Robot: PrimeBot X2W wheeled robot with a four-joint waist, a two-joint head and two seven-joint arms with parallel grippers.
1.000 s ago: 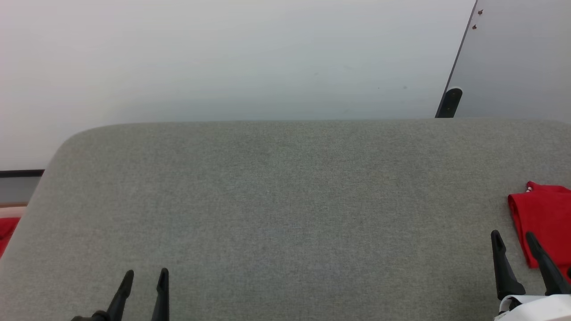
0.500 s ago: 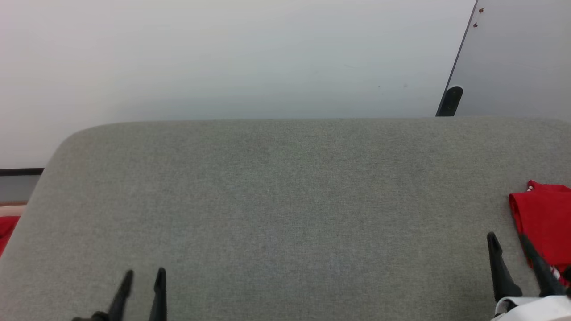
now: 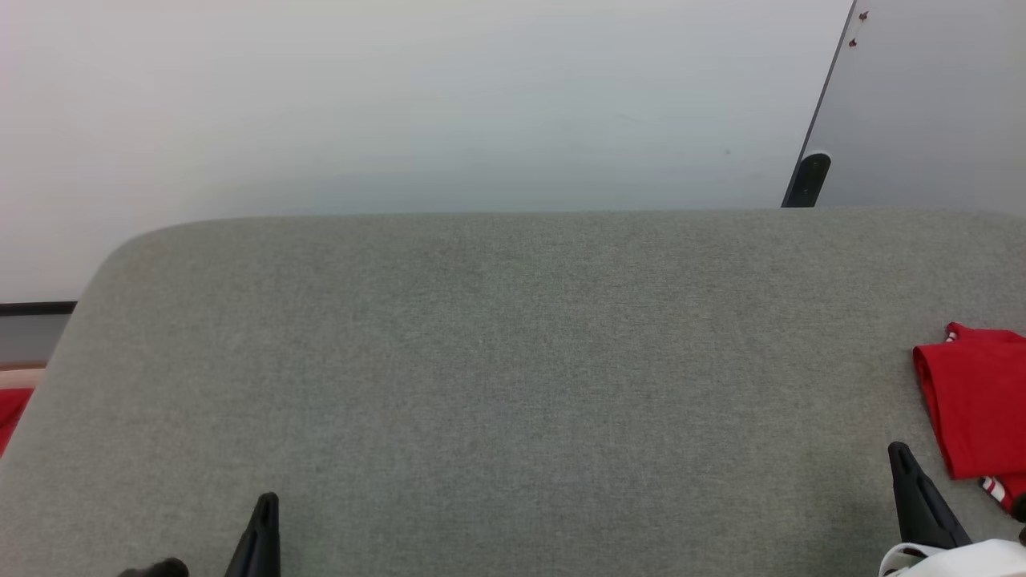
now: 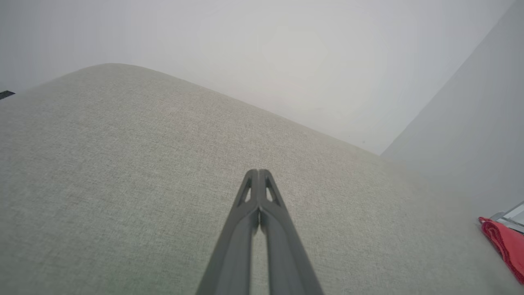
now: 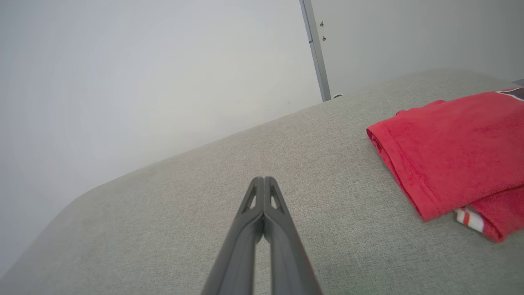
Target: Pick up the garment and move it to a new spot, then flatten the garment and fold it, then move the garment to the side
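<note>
The garment [image 3: 976, 397] lies folded, bright red with a striped trim band at its near corner, at the right edge of the grey padded table [image 3: 513, 361]. In the right wrist view the garment [image 5: 454, 151] rests to the right of my right gripper [image 5: 264, 179], apart from it. That gripper [image 3: 899, 450] is shut with nothing between its fingers. My left gripper [image 3: 268, 500] stands at the lower left over bare table, also shut and empty; its tips [image 4: 258, 171] meet in the left wrist view, where the garment [image 4: 505, 246] shows at the far right.
A pale wall rises behind the table's far edge. A grey panel with a dark foot [image 3: 808, 183] leans at the back right. Something red [image 3: 12, 409] lies beyond the table's left edge.
Both grippers have closed from open to shut. The right gripper has sunk a little beside the garment, which has stayed in place.
</note>
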